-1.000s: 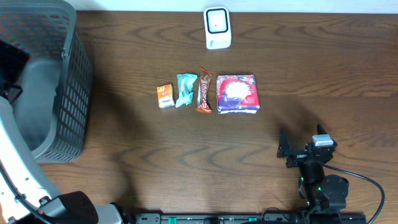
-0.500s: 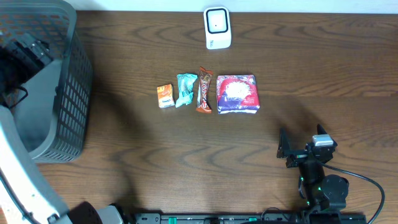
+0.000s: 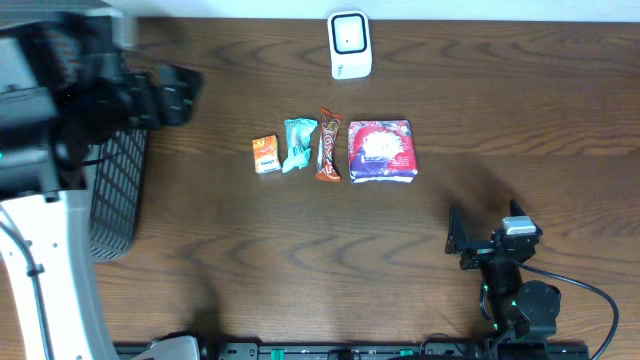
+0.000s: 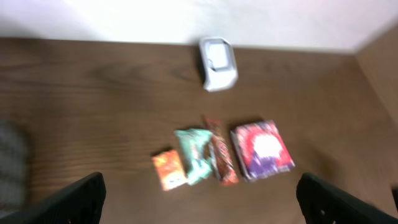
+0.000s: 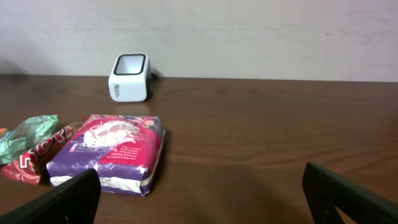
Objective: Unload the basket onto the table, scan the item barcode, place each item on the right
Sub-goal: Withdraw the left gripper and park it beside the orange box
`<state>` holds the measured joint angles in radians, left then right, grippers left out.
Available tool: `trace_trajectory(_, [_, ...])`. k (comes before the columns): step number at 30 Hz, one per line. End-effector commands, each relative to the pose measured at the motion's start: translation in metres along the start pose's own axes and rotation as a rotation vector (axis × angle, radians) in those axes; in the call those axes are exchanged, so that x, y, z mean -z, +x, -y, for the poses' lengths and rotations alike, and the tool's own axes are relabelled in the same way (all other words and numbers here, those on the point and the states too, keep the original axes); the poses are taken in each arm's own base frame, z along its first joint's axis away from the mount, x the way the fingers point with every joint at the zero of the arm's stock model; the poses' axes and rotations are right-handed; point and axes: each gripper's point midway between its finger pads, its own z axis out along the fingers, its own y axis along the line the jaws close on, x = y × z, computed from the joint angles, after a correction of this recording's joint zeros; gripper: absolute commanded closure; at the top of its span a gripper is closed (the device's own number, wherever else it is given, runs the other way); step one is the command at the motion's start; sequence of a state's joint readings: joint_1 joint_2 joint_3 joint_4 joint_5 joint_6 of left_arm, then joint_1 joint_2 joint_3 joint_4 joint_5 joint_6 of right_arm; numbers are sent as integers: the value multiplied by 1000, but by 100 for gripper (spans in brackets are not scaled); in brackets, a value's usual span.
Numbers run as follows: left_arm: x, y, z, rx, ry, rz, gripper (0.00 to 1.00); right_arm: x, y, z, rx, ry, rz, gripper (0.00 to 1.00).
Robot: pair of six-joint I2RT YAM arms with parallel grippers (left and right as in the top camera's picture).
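Four items lie in a row at mid-table: an orange packet (image 3: 265, 154), a teal packet (image 3: 299, 144), a brown bar (image 3: 328, 145) and a purple-and-red pack (image 3: 381, 151). Behind them at the far edge stands the white scanner (image 3: 350, 45). My left gripper (image 3: 178, 95) hangs open and blurred above the table's left side, well left of the row; its view looks down on the items (image 4: 196, 155) and the scanner (image 4: 217, 63). My right gripper (image 3: 485, 238) stands open and empty near the front right, facing the pack (image 5: 111, 151) and scanner (image 5: 129, 76).
A grey mesh basket (image 3: 115, 195) stands at the left edge, partly hidden under the left arm. Bare brown tabletop lies between the row of items and the right gripper. A pale wall rises behind the scanner.
The left arm has swung up out of the basket area and to the right, with its gripper now over the table's left side. The right arm and the items have not moved.
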<state>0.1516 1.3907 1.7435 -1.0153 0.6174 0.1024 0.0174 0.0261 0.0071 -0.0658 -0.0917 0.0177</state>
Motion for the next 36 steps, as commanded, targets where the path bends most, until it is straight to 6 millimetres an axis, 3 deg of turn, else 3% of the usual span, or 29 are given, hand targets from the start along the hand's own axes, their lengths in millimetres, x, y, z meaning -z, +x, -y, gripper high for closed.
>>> trace_trajectory(1, [-18,18,14,-85,-23,-73,2,0,1,2,-12,8,-4,1])
trace_trajectory(11, [-50,74,8,-48,-278,-250,2,0,1,2,-12,8,-4,1])
trace_trajectory(19, [-63,120,-15,47,-390,-364,2,0,1,2,-12,8,-4,1])
trace_trajectory(24, [-64,130,-16,53,-391,-397,2,0,1,2,-12,8,-4,1])
trace_trajectory(36, [-64,130,-17,53,-392,-397,2,0,1,2,-12,8,-4,1])
